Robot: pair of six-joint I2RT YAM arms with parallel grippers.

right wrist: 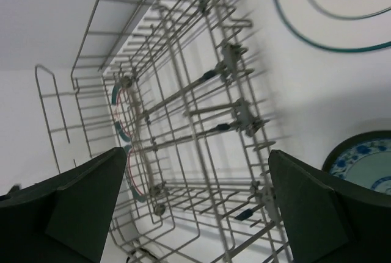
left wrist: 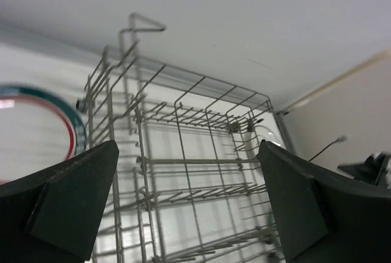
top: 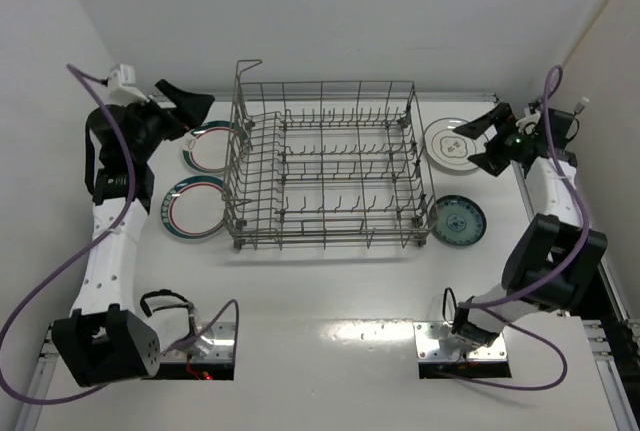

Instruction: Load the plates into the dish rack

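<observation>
The dish rack [top: 325, 166] stands on the table [top: 330, 291]. Flat at its left lie the far banded plate [top: 205, 148] and near banded plate [top: 195, 209]; at its right, the grey-ringed plate [top: 452, 141] and smaller teal plate [top: 460, 221]. The left gripper [top: 188, 101] and right gripper [top: 485, 139] gape wide, gripping nothing, seemingly hovering above the far plates.

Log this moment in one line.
phase: pre-grasp | dish rack: empty | plates: four on table, two left of rack, two right | left end effector: open, empty | right end effector: open, empty
</observation>
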